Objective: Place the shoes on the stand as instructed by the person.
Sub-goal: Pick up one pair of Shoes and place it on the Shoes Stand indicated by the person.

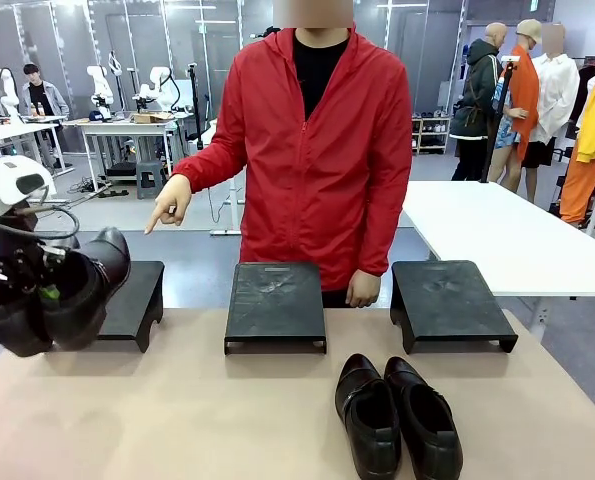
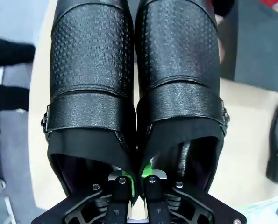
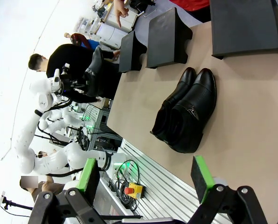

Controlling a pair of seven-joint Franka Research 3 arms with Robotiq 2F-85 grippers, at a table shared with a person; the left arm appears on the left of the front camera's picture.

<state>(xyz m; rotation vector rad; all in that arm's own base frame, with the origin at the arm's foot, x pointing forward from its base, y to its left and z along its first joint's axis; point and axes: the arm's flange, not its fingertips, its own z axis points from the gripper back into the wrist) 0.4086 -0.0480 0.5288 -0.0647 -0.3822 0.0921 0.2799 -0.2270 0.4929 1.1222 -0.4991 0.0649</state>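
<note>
My left gripper (image 1: 47, 292) is shut on the inner collars of a pair of black shoes (image 1: 89, 285), holding them tilted in the air just left of the left stand (image 1: 135, 298). In the left wrist view the textured, strapped pair (image 2: 176, 70) hangs from the pinched fingers (image 2: 150, 184). The person (image 1: 317, 150) in red points a finger (image 1: 160, 218) down toward the left stand. A second pair of shoes (image 1: 397, 420) lies on the table near its front, also in the right wrist view (image 3: 188, 112). My right gripper (image 3: 145, 172) is open, above the table's edge.
Three black stands sit in a row at the far side of the beige table (image 1: 177, 420): left, middle (image 1: 275, 305) and right (image 1: 447, 300). The person's other hand (image 1: 362, 290) rests between the middle and right stands. White tables and other people are behind.
</note>
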